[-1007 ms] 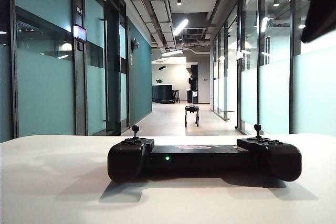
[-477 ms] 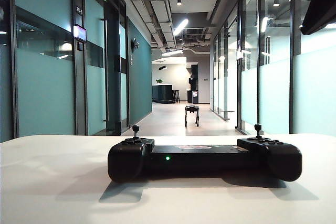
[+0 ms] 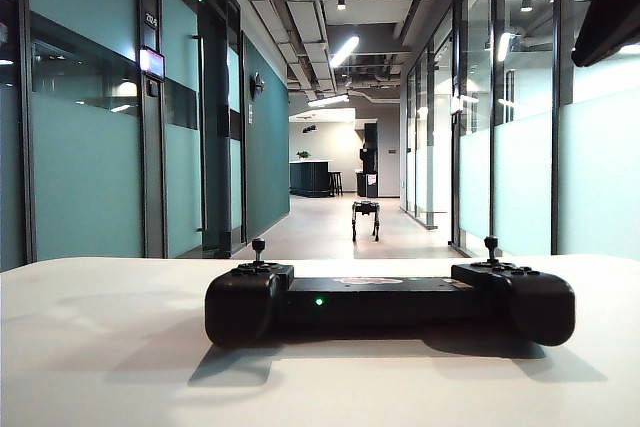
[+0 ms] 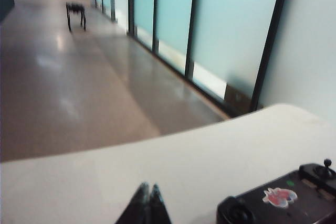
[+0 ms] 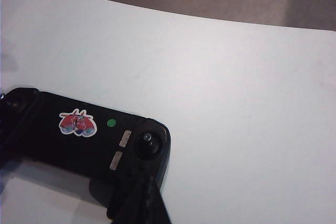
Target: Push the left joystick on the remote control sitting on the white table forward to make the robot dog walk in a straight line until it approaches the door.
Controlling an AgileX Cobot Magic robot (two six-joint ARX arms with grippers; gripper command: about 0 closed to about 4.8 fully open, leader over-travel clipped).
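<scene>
1. Vs the earlier ext. frames: the dark arm part (image 3: 610, 7) at the top right corner of the ext. view sits a bit higher and covers less of the frame; a grey bit at the top left corner a sec ago is gone. The remote control (image 3: 390, 299), its green light (image 3: 319, 301) and the robot dog (image 3: 365, 219) look unchanged.
2. Remote control lies flat on the white desk (image 3: 100, 347), near its front middle. Left joystick (image 3: 258, 245) stands upright and untouched; the right stick (image 3: 491, 244) likewise.
3. Robot dog stands well down the corridor floor (image 3: 320, 232), between the glass walls.
4. Ext. view only: both sticks at once and the corridor ceiling lights; of the grippers only the right one shows there.
5. Left wrist view only: left gripper (image 4: 148, 203), tips pressed together, holding nothing, above bare desk, beside the remote's end and apart from it. Blurry, so the stick seen here is prob. the right one.
6. Right wrist view: right gripper (image 5: 142, 198), jaws together, empty, just beside the remote's end by a stick (image 5: 147, 139); red sticker (image 5: 77, 123) and green dot (image 5: 111, 123) on the remote's top.
</scene>
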